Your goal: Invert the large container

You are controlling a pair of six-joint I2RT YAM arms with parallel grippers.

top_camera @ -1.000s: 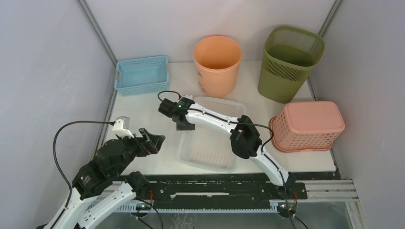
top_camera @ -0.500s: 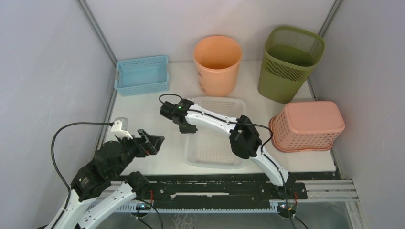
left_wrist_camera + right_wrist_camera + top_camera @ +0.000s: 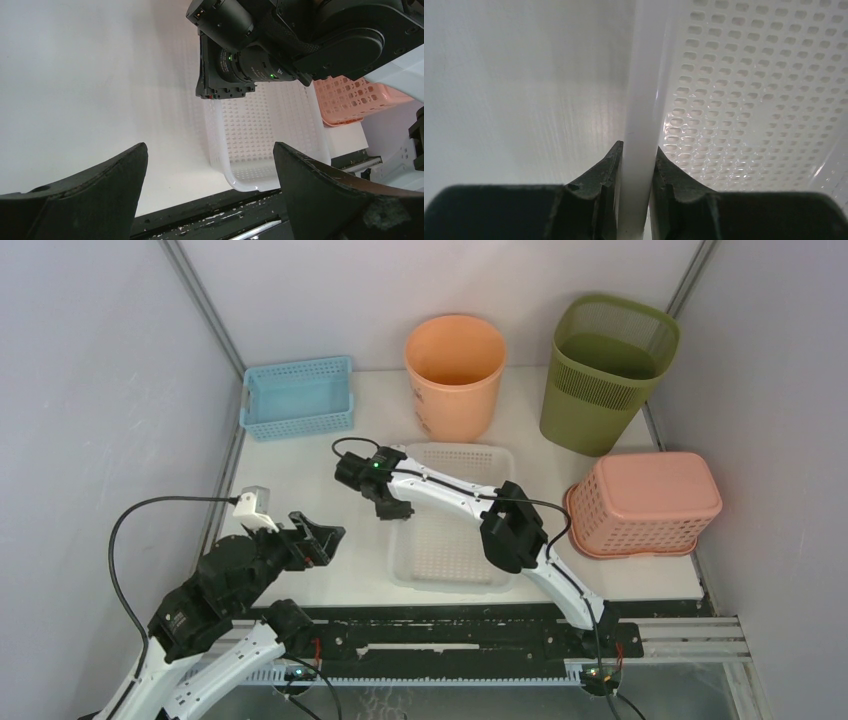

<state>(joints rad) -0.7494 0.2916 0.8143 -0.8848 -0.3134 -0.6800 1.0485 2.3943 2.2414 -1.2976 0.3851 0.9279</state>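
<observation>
Large container point(image 3: 445, 552), a white perforated plastic tray, sits open side up on the table point(image 3: 300, 475) in front of the arms, with the orange bucket point(image 3: 455, 375) behind it and the upturned pink basket point(image 3: 645, 502) near its right edge. The right gripper point(image 3: 392, 506) reaches across it and has its jaws pinched on the thin left rim point(image 3: 642, 90), one finger inside the wall and one outside; the right wrist view shows both pressed against the white lip with no gap. The left gripper point(image 3: 318, 536) hangs over the near left of the table, jaws spread wide with nothing between them, apart from the tray. The flip looks barely begun, since the tray's floor lies flat on the table. The main risk is the hold itself: it is a narrow pinch on a smooth, slender lip at one side only, so once that side rises the whole weight hangs off the pinch and the plastic may slide out or twist between the fingers. The wall looks thin enough to flex, which could let the tray bow rather than tip. If the far edge finds no purchase, the tray may skid rightward toward the pink basket instead of pivoting; a wide swing could also clip the orange bucket. Letting go before the tray passes upright would likely drop it back open side up.
</observation>
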